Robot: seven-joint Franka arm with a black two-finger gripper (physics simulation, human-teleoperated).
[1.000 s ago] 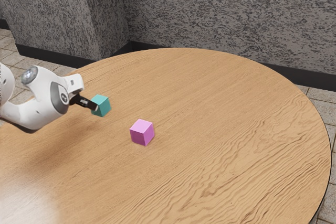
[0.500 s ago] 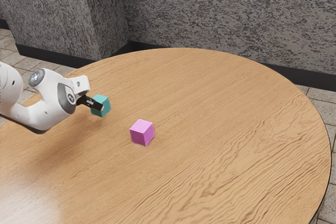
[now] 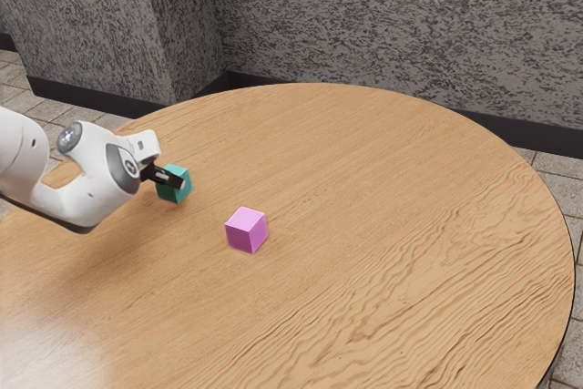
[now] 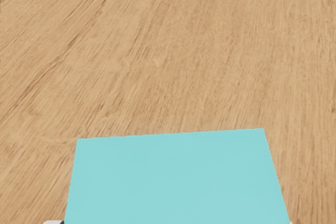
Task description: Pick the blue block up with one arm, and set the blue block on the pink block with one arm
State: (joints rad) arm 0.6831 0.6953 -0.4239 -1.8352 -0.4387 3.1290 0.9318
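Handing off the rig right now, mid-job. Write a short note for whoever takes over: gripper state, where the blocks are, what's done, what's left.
Gripper: at the blue block; whether it has closed on the block cannot be read here.
Blue block: appears to sit on the table, at the exterior view's left; in the wrist view it lies right under the hand.
Pink block: on the table, apart from the blue block, toward the exterior view's right and nearer the camera; nothing on top.
Done: approach to the blue block.
Left: confirm the grip, lift, carry over the pink block, set it on top, release.
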